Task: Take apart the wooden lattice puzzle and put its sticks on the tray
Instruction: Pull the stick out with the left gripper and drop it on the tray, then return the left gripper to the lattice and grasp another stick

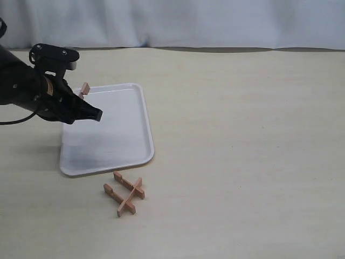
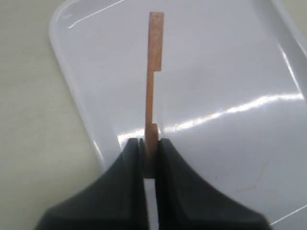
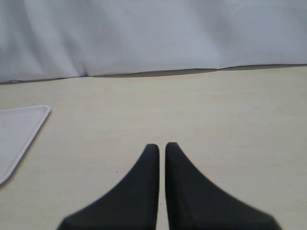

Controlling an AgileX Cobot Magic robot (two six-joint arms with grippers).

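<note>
Exterior view: my left gripper hangs over the upper left part of the tray, and the end of one stick pokes up just behind it. The puzzle sits on the table at lower centre of the frame, just below the tray's near edge and apart from it. Its sticks are crossed and locked together. The right arm does not show here.

Left wrist view: the left gripper is clamped narrow on the stick, gripping one end, notches along one edge. The rest of the stick reaches up the frame over the bare white tray. I cannot tell how high it hangs above the surface.

Right wrist view: the right gripper has its fingers nearly together and holds nothing. It faces open table, with a corner of the tray at the left edge and a pale curtain across the top.

I judge I am at the drop-off of one stick. The next move calls for lowering it towards the tray and opening the fingers, then going back to the puzzle. Nothing blocks that path. The worry is the stick bouncing over the low rim.
</note>
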